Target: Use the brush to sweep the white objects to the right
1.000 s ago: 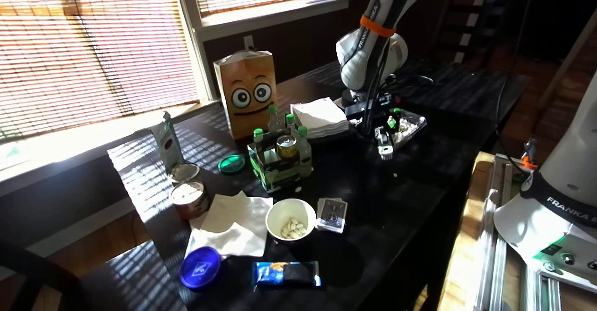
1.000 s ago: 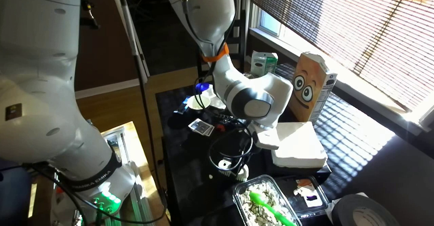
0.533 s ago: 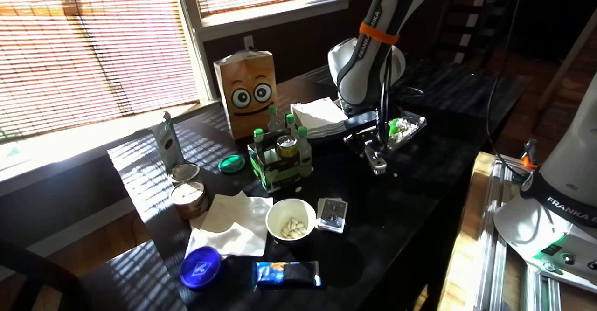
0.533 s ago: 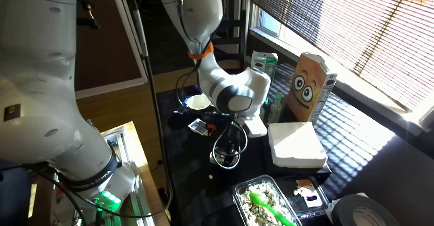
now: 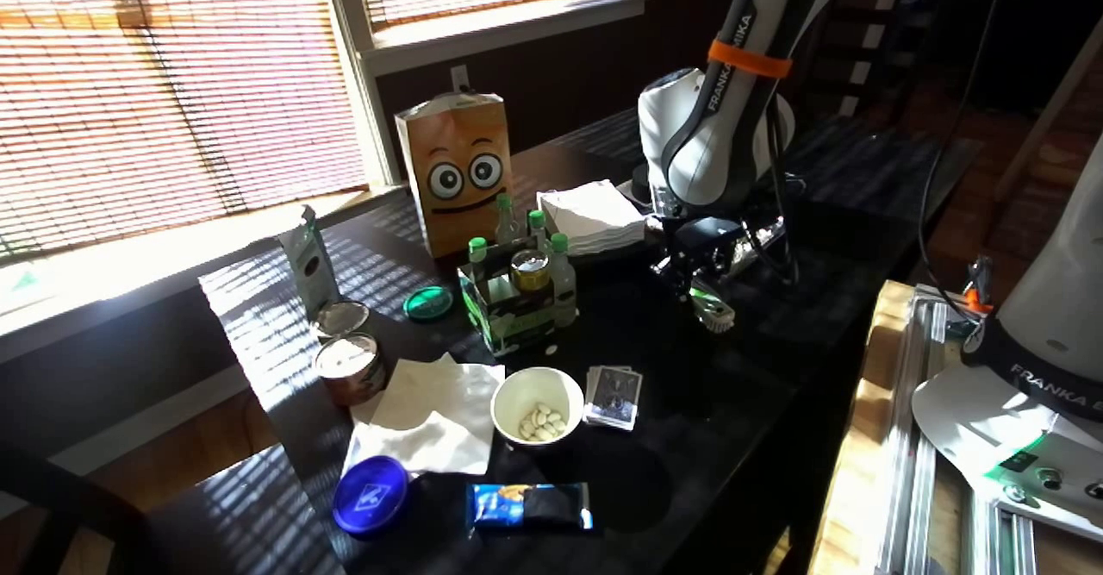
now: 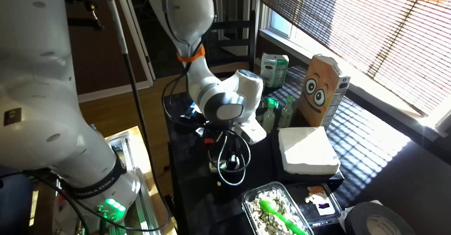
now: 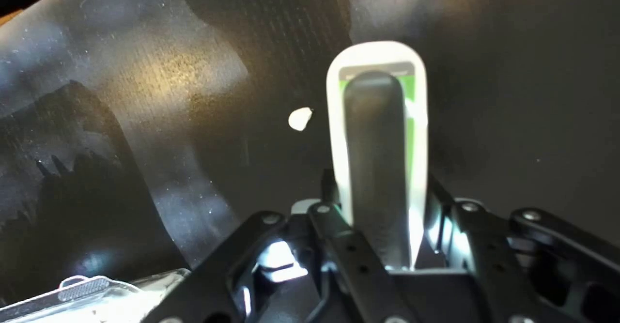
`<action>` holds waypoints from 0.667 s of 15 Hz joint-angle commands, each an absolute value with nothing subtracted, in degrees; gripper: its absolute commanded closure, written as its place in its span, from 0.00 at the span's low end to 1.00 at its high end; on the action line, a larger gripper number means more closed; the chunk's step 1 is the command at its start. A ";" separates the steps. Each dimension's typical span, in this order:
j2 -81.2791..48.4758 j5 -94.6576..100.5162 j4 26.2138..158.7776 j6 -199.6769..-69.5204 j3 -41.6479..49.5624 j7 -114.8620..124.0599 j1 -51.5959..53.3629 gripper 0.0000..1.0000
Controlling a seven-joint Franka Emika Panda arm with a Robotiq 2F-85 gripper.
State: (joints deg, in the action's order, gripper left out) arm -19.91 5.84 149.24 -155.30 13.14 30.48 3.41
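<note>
My gripper [image 7: 380, 192] is shut on the brush [image 7: 380, 134], a white-rimmed tool with a green strip and dark handle. In an exterior view the brush's white bristle end [image 5: 715, 315] points down, close over the table; it shows partly behind cables in an exterior view [image 6: 214, 165]. One small white seed [image 7: 300, 118] lies on the dark table, left of the brush in the wrist view; it also shows in an exterior view [image 6: 218, 183]. Another white piece [image 5: 551, 350] lies by the bottle carrier. Whether the bristles touch the table is unclear.
A clear tub of seeds [image 6: 246, 197] with a green utensil stands near the brush. A napkin stack [image 5: 593, 217], bottle carrier [image 5: 517, 321], playing cards [image 5: 614, 396] and white cup [image 5: 537, 381] with seeds stand around. The table edge [image 5: 780, 420] is close.
The arm has moved away from the seed tub and the brush has come lower and turned, staying in the gripper. The single seed has not moved.
</note>
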 commanded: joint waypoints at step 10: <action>-20.00 12.75 151.49 -152.74 20.24 26.88 3.85 0.84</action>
